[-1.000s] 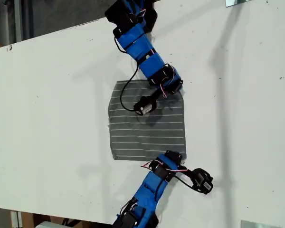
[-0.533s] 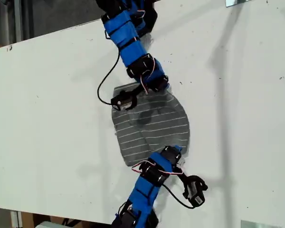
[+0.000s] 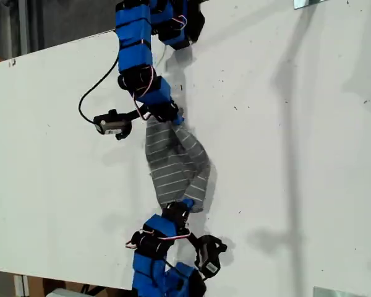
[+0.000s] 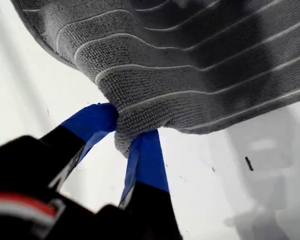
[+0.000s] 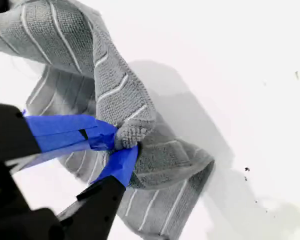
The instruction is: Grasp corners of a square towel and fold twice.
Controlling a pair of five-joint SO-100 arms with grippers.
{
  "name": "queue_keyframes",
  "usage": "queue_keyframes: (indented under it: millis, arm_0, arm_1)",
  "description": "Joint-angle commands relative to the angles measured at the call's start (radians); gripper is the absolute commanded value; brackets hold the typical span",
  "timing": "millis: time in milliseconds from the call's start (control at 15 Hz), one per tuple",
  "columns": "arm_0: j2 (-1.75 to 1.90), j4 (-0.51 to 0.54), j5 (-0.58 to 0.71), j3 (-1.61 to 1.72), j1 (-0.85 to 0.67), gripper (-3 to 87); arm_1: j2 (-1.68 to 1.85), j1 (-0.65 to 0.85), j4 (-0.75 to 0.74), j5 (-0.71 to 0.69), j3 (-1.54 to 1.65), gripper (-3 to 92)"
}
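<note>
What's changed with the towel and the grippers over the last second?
Both grippers have carried their pinched corners across toward the exterior view's left, so the towel, flat a second ago, is now bunched and partly folded over itself. My first gripper and my second gripper stay shut on corners. The wrist views don't show which arm is which in the exterior view. The table is unchanged.
</note>
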Motion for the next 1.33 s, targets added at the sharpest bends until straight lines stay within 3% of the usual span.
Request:
queue_keyframes:
  millis: [0, 467, 867, 1133, 1267]
  arm_0:
    - [0.232, -0.048, 0.034, 0.146, -0.101, -0.1]
    - [0.347, -0.063, 0.137, 0.282, -0.405, -0.1]
    - [0.322, -0.163, 0.281, 0.397, -0.713, -0.1]
    - [0.336, -0.201, 0.270, 0.482, -0.701, -0.1]
    - [0.390, -0.206, 0.253, 0.540, -0.629, -0.1]
  arm_1:
    - [0.121, 0.106, -0.018, -0.066, -0.012, -0.1]
    - [-0.035, 0.417, -0.120, -0.227, -0.046, -0.1]
    - [-0.336, 0.558, -0.164, -0.367, -0.347, -0.1]
    - [-0.379, 0.598, -0.147, -0.362, -0.318, -0.1]
    - [-0.408, 0.595, -0.046, -0.362, -0.298, -0.1]
